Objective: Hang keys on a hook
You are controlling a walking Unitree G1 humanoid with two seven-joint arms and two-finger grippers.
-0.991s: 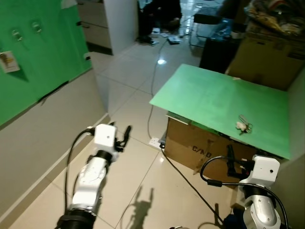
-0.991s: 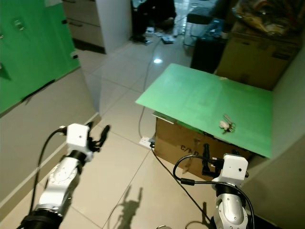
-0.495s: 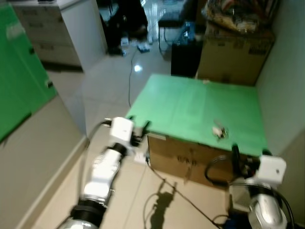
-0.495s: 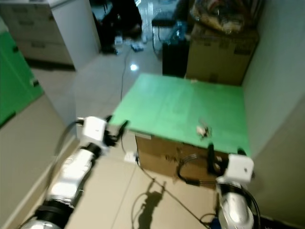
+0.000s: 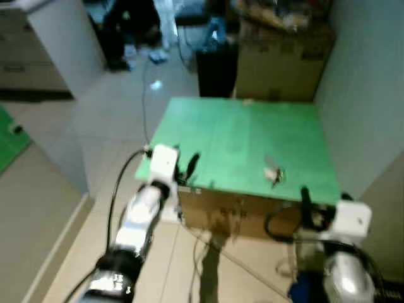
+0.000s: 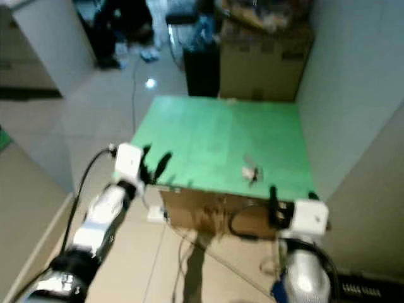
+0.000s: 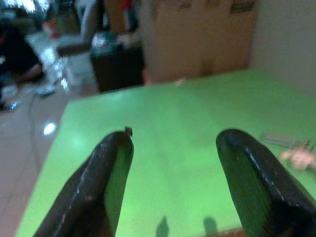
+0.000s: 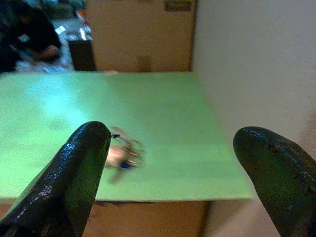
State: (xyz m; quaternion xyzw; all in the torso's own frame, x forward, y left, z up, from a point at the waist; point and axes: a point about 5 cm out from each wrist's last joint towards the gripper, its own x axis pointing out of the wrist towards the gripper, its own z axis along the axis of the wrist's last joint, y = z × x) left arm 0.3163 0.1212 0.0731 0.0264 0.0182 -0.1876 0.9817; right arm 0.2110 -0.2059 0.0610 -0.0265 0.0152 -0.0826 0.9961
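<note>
On the green board (image 5: 233,136) lie the keys (image 5: 273,173), near its front right edge and untouched. Since a second ago the camera has swung round to face the board squarely, so the robot looks lined up for the pickup. Right gripper (image 8: 168,163) spread wide, just short of the keys; left gripper (image 7: 173,177) also spread, at the board's front left edge.

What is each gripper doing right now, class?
Left gripper: open, holding nothing.
Right gripper: open, holding nothing; keys lie ahead.
</note>
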